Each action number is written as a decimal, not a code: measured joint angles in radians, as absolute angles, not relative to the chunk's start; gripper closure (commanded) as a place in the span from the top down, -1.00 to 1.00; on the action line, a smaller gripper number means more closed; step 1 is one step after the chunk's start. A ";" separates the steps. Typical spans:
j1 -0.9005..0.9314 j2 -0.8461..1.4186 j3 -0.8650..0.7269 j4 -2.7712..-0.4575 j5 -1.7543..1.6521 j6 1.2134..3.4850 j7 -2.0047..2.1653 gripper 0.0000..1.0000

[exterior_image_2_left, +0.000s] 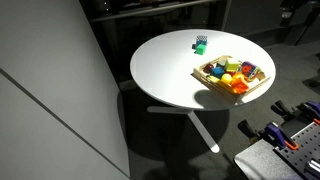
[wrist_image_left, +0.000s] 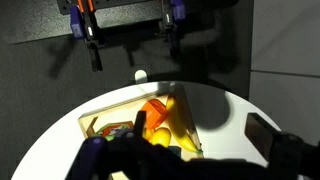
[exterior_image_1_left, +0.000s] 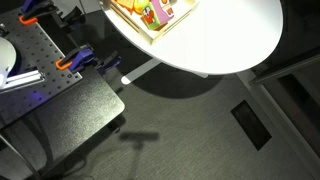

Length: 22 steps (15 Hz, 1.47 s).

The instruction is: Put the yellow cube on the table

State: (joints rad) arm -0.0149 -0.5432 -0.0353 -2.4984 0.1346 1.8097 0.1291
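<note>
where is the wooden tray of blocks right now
In an exterior view the wooden tray sits on the white table, toward its right edge, with a small green object behind it, slightly left.

A: Gripper?
B: The gripper [wrist_image_left: 185, 162] shows in the wrist view. It comes in from the bottom edge, dark and badly blurred.
A: Fingers?
B: The fingers [wrist_image_left: 95, 155] are two dark lumps. One is at the left with a purplish tint, one at the right near the frame edge, with a dark mass between them.
A: Spread or closed?
B: Can't tell, too blurred.
A: Pose?
B: The wrist is tilted downward and the gripper hangs in the air.
</note>
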 measured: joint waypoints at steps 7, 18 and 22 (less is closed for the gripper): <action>-0.015 -0.541 -0.034 -2.499 0.135 1.812 0.129 1.00; -0.029 -0.375 -0.022 -2.409 0.124 1.963 0.138 1.00; -0.035 -0.260 -0.022 -2.341 0.080 2.015 0.157 1.00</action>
State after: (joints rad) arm -0.0348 -0.2599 -0.0217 -2.3407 0.0795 2.0148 0.1571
